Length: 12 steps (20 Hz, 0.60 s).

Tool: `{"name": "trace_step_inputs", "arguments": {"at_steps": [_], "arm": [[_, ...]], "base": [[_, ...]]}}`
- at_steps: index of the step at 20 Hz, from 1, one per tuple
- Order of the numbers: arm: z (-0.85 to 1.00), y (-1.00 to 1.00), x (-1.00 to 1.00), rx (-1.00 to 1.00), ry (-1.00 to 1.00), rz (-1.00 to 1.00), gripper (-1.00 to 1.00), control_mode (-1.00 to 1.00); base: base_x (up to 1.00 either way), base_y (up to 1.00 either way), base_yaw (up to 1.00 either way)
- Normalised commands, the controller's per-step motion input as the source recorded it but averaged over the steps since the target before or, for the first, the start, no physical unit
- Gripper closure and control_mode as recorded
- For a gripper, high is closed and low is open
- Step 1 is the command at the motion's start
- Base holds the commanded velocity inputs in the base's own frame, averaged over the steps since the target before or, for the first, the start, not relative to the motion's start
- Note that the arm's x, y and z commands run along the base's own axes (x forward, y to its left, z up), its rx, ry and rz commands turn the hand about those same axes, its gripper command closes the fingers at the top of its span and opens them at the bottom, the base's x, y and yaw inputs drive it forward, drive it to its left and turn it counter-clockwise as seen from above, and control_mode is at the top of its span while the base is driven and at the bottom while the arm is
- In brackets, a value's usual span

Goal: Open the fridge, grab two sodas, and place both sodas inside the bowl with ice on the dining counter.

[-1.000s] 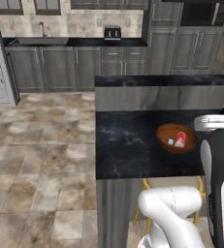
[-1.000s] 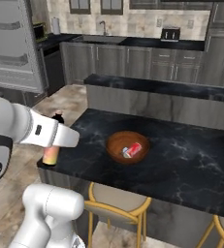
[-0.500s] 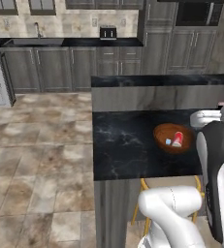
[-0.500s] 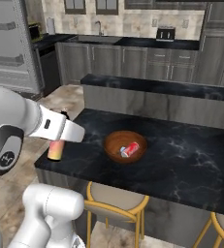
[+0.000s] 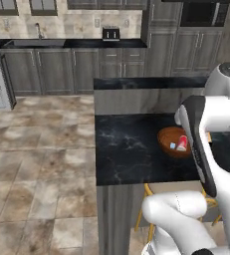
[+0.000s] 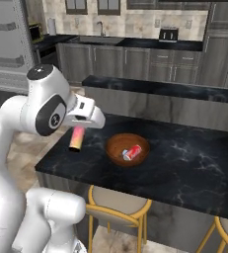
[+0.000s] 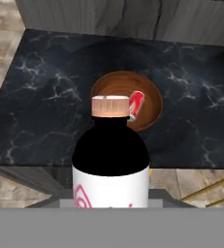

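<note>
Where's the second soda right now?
The second soda is in the gripper, above the dining counter's left edge, left of the bowl.

- The white arm rises from the base, bends at a high elbow and reaches forward.
- The end effector [image 6: 78,132] points downward, its jaws clamped on a soda bottle [image 6: 76,139] hanging beneath the hand.

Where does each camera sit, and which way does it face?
Left base view: behind the arm to its left, facing the dining counter; white arm at right.
Right base view: behind to its right, facing that counter; arm at left, soda bottle hanging from the hand.
Hand view: on the hand, looking along the bottle to the bowl.
All three show the bowl with a soda can inside.
</note>
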Motion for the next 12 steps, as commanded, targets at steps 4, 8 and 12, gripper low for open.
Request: {"name": "trace_step_inputs", "arguments": {"at_steps": [4,8,12], "arm": [[-0.53,-0.22,0.88,-0.03,0.23,0.29,1.00,-1.00],[-0.46,-0.42,0.63,-0.02,0.14,0.30,1.00,-1.00],[-0.48,-0.47,0.55,0.00,0.08,0.29,1.00,-1.00]], "base": [[0.00,0.00,0.00],[0.00,0.00,0.00],[0.00,0.00,0.00]]}}
